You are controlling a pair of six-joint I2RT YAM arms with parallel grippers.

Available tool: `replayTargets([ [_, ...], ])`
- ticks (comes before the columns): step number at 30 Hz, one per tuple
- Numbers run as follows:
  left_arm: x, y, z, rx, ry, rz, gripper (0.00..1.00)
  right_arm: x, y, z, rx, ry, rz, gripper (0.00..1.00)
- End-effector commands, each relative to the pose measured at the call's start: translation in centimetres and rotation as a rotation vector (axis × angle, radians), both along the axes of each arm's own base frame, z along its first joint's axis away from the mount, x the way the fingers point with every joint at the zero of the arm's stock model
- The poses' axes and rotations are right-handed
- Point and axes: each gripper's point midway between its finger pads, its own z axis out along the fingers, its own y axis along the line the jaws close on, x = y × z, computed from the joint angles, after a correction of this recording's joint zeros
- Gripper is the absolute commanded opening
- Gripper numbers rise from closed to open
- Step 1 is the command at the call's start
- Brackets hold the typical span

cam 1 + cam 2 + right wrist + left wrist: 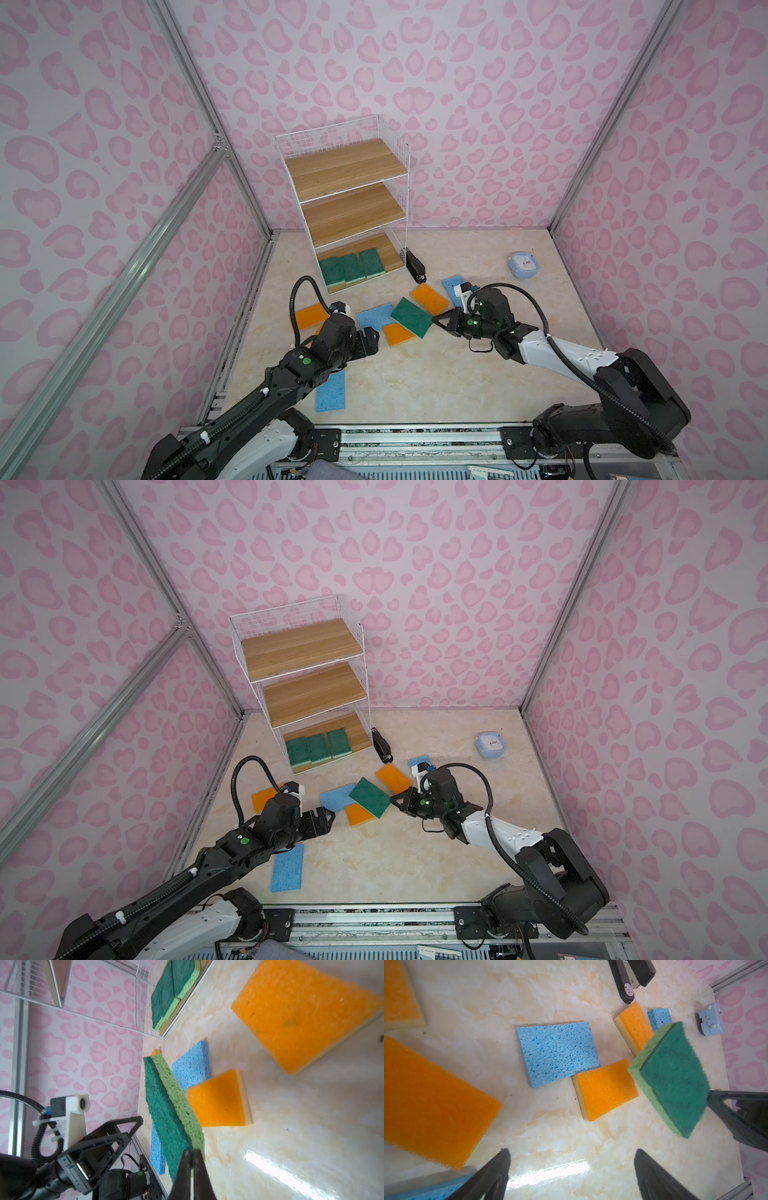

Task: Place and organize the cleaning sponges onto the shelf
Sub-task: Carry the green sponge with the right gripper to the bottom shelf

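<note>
Top views: three green sponges (352, 268) on shelf (345, 166) bottom tier; right gripper (435, 321) grasps fourth sponge (411, 318), left gripper (372, 340) released.

No text can be read anywhere; the small pale-blue case (523, 264), far right, bears a dark mark, perhaps lettering, too blurred.

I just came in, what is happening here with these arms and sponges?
The right tool is shut on the edge of a green sponge, holding it tilted above the table. The left tool hangs open and empty. Three other green sponges lie on the bottom board of the shelf; orange sponges and blue sponges are scattered on the table.
</note>
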Motion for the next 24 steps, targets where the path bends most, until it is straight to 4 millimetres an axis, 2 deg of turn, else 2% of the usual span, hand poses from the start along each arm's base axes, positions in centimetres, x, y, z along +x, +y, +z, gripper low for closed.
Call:
replayTargets([
  [1,-0.3,0.5,-0.5,0.001,0.009,-0.004,0.94,2.7,-0.5,1.6,0.009,-0.031,-0.126,0.0],
  [6,-0.7,1.3,-1.0,0.008,0.013,0.016,0.94,6.7,0.7,3.9,-0.023,-0.104,-0.231,0.0],
  [11,-1.2,1.9,-0.8,0.019,0.01,0.014,0.94,10.2,2.5,4.7,-0.013,-0.138,-0.303,0.0],
  [15,-1.7,2.1,-0.8,0.007,0.006,0.007,0.94,12.4,3.1,4.8,-0.027,-0.175,-0.366,0.0],
  [24,-1.7,2.4,-1.7,-0.039,0.027,0.017,0.95,16.2,3.7,3.1,-0.043,-0.228,-0.495,0.0],
])
